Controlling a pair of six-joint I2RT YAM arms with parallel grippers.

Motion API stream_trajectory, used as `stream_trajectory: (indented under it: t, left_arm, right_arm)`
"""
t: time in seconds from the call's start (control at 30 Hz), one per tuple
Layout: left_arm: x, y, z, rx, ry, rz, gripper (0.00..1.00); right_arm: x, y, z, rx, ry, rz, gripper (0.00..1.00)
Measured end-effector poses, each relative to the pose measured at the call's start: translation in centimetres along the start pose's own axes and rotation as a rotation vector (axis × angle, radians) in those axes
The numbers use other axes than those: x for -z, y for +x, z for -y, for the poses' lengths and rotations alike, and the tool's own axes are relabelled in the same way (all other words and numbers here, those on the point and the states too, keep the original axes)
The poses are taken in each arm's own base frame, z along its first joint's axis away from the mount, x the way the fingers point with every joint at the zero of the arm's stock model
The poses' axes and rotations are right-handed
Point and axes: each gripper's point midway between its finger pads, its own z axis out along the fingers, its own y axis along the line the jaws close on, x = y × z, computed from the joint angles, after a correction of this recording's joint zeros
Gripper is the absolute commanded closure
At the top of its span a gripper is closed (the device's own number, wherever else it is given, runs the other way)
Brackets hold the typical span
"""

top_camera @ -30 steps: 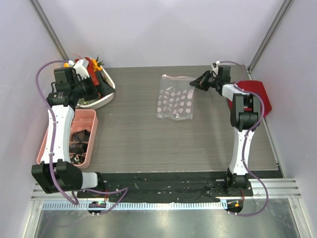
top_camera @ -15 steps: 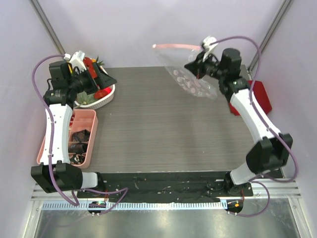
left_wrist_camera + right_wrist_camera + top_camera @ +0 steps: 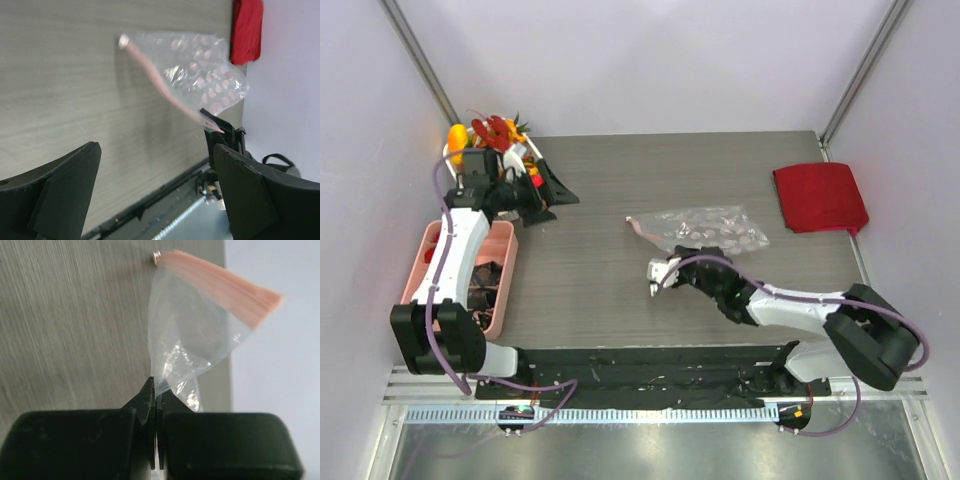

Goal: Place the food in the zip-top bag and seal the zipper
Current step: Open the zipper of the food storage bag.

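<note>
The right gripper point(image 3: 692, 262), clamped on the zip-top bag point(image 3: 705, 228), is swinging away from the red cloth point(image 3: 818, 197), nearer the arm bases; the left gripper point(image 3: 552, 198) is spreading its jaws, drifting toward that cloth.

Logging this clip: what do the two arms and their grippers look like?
The two arms match. The left arm and right arm have white shells between black joints. A purple cable loops loosely along each. The left gripper has broad, flat, matte-black fingers, and the right gripper is the same black. No markings are readable.
</note>
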Motion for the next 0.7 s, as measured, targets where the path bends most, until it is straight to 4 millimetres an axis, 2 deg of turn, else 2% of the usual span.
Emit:
stream_trajectory:
  t: [0.13,0.23,0.27,0.33,0.47,0.5,0.57,0.7]
  left_arm:
    - [-2.8,4.0,-2.7,0.167,-0.008,-0.13,0.0]
    - [-4.5,5.3,-3.4,0.252,-0.001,-0.172,0.02]
    - [-5.2,5.4,-3.3,0.266,0.006,-0.179,0.07]
    - [-7.0,5.6,-2.6,0.283,0.032,-0.196,0.09]
    - [-10.6,6.7,-1.0,0.301,0.078,-0.24,0.33]
    - [-11.5,7.1,-0.8,0.31,0.086,-0.253,0.34]
    - [-13.1,7.9,-0.6,0.328,0.098,-0.274,0.38]
    - [-14.8,9.6,-1.0,0.363,0.106,-0.295,0.46]
  right_arm:
    - [0.1,0.5,-1.1,0.163,0.118,-0.01,0.99]
    - [0.4,1.0,-1.5,0.246,0.19,-0.015,0.99]
    - [0.6,1.2,-1.9,0.267,0.195,-0.02,0.99]
    - [0.7,2.5,-3.9,0.328,0.158,-0.046,0.99]
    - [0.4,4.7,-7.9,0.423,0.043,-0.116,0.99]
    - [0.3,5.0,-8.4,0.438,0.026,-0.131,0.99]
    - [0.3,5.1,-8.6,0.45,0.027,-0.149,0.99]
    - [0.0,4.1,-7.1,0.432,0.094,-0.16,0.99]
